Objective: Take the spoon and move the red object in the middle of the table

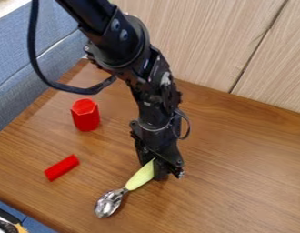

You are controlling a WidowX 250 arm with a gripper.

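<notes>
And here's the claw [160,170], low over the table, black and angular, clamped on the handle end of the spoon [129,185]! What a mix of materials: a smooth, pale yellow-green handle, broad and flattish, narrowing into a shiny metal neck and then a polished oval bowl [108,204] full of bright glints. The handle's end is tucked in at the fingertips, so the rest of the spoon sticks out from the claw, down and to the left in the camera view. The bowl leads the way, pointing to the lower left, and the long axis runs on a moderate diagonal from the upper right. Whether the bowl touches the wood, I can't tell!

Moving outward, left of the claw, there's the red bar [61,168], short and smooth, lying on its side, its length slanting from lower left to upper right. Farther up the view, a stouter red block [86,117] stands upright, flat-topped, with faceted sides. The two red pieces are apart, and neither touches the spoon. Beneath them all, the brown table [243,177] with its streaky wood grain! Beyond it, pale wood-grained panels [201,41] meet at a dark seam, and blue fabric upholstery [22,86] sits over on the left.
</notes>
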